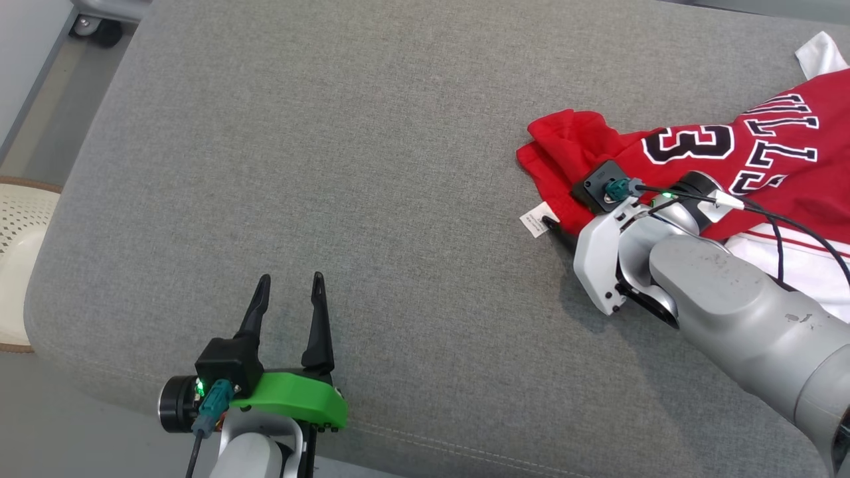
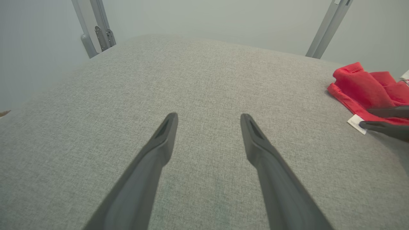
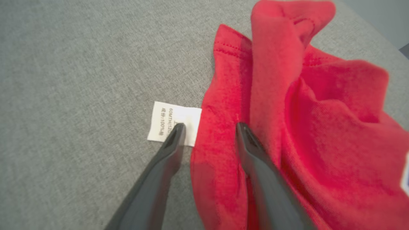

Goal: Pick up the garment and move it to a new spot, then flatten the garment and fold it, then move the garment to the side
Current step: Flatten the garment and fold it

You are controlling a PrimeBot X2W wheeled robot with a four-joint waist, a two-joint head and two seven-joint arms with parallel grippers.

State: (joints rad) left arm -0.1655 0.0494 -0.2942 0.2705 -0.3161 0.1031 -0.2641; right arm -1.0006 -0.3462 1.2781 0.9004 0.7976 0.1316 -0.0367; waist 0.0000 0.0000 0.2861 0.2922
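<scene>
Grey woven cushion (image 1: 332,166) carries crumpled red jersey (image 1: 571,139).

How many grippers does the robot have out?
2. The left gripper is open over the bare grey cushion, near its front edge. The right gripper is open at the red jersey's edge, one fingertip at its white care label.
</scene>
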